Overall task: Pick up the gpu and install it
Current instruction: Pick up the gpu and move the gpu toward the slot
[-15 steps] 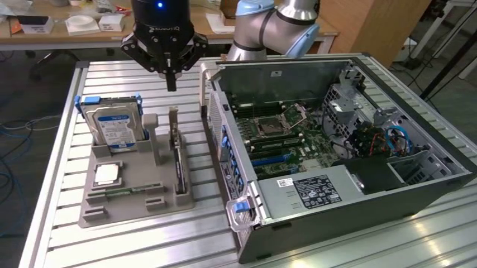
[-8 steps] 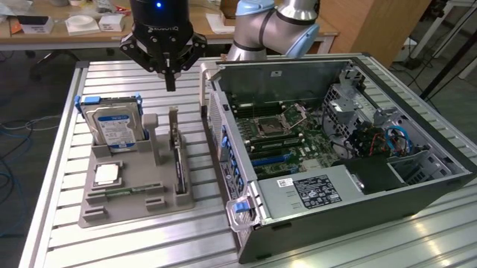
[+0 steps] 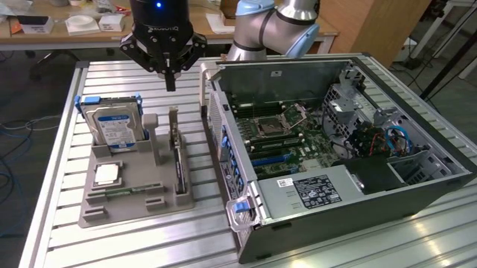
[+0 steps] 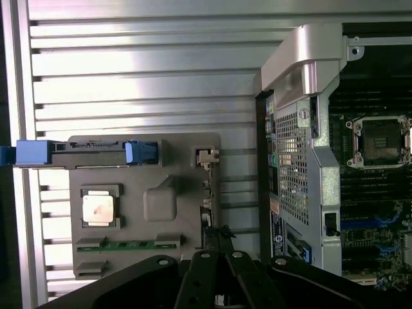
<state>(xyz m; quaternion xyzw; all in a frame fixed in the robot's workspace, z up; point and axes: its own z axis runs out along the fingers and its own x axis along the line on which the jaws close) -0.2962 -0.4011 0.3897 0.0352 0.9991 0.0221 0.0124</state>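
Hovering, black claw (image 3: 170, 82) pinched shut and empty, above grey plastic tray (image 3: 111, 213) cradling upright dark gpu card (image 3: 180, 167), silver blue-labelled hard drive (image 3: 115, 131) and square silver processor (image 3: 106, 175).

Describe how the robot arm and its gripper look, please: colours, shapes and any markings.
The arm is silver-grey metal, with pale blue caps on its rounded joints. The gripper is black: a wide body that narrows to thin dark fingers. A small blue light glows near its top, and white letters run across its body.
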